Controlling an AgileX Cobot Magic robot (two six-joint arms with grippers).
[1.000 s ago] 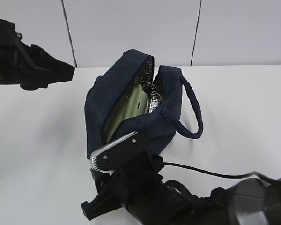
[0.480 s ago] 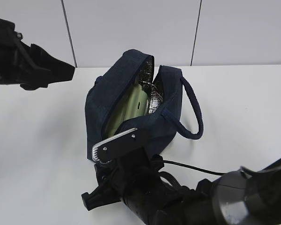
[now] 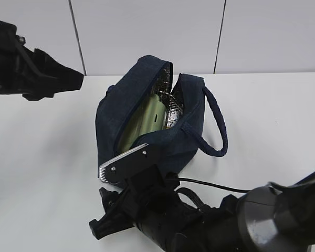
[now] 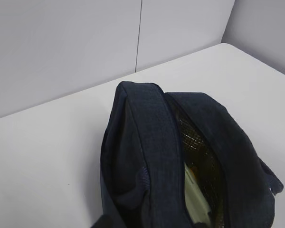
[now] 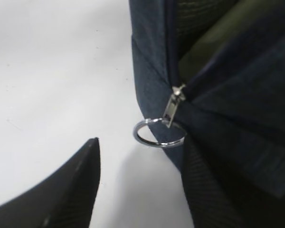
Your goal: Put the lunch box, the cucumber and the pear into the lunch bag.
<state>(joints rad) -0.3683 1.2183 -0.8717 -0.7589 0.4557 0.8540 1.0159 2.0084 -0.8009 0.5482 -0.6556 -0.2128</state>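
Observation:
The navy lunch bag [image 3: 147, 105] lies on the white table with its zipper open and its silver lining showing. The pale green lid of the lunch box [image 3: 147, 118] shows inside it, and again in the left wrist view [image 4: 194, 204]. The cucumber and the pear are hidden. My right gripper [image 3: 123, 168] is open at the bag's near end. In the right wrist view its fingertips stand on either side of the metal ring pull [image 5: 159, 133] without touching it. My left gripper [image 3: 52, 76] hangs raised at the far left, away from the bag; its jaws show from the side.
The bag's looped handle [image 3: 218, 131] lies on the table to the right of the bag. A black cable [image 3: 210, 185] runs along my right arm. A white panelled wall stands behind the table.
My right gripper has edged a little left and up against the bag's near end, and more of the right arm has come into view. The left arm and the bag have not moved.

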